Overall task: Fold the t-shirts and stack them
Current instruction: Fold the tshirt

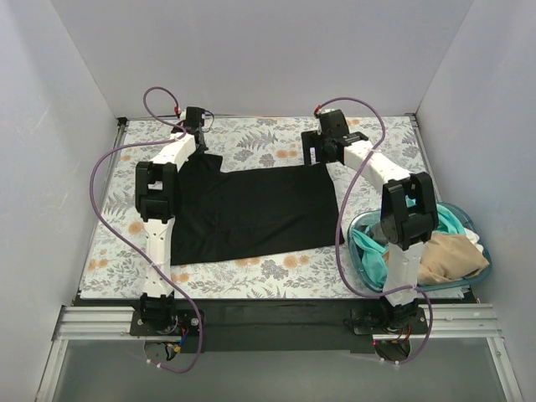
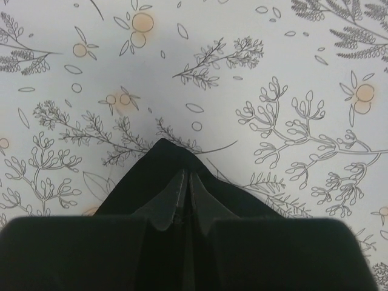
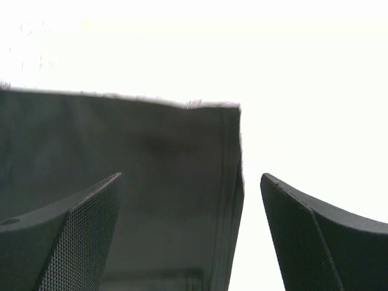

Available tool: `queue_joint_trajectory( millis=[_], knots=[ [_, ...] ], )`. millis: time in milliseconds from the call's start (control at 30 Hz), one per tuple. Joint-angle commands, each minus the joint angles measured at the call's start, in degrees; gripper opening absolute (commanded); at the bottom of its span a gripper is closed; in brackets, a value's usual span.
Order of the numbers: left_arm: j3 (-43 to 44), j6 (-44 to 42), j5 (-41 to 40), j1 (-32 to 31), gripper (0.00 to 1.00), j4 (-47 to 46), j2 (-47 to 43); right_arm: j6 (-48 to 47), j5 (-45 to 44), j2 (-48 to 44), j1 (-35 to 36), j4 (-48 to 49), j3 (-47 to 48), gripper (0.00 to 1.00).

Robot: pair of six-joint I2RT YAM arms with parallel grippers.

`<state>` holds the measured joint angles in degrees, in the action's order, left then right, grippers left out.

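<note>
Left gripper sits at the far-left part of the table, jaws pressed together on the far-left corner of the black t-shirt. Left wrist view confirms it: the fingers meet with almost no gap, and the cloth is pinched up into a small peak above the floral surface. Right gripper is over the shirt's far-right corner, jaws spread wide. In the right wrist view the hemmed edge of the shirt runs between the two fingers, with the corner just past the tips; can't tell if either finger touches the cloth. The rest of the black shirt lies flat across the middle of the table, with its near hem short of the near edge. The other t-shirts are bunched in the blue tub at the near-right corner — teal, tan and a bit of white.
</note>
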<state>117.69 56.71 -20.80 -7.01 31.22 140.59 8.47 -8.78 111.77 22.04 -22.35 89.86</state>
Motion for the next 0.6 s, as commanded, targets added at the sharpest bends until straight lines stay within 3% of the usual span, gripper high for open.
queue_joint_trajectory(
  millis=[0, 267, 567],
  knots=[
    [-2.29, 1.56, 0.93, 0.15, 0.0, -0.63, -6.03, 0.67, -3.53, 5.11, -1.21, -0.06, 6.71, 0.98],
    [-6.58, 2.53, 0.58, -0.29, 0.0, -2.04, -8.23, 0.23, -5.55, 16.55, -1.83, -2.08, 18.85, 0.87],
    [-11.33, 4.29, 0.05, -0.82, 0.0, -3.62, -11.48, -0.12, -6.96, 20.51, -1.83, -2.44, 17.72, 0.66]
  ],
)
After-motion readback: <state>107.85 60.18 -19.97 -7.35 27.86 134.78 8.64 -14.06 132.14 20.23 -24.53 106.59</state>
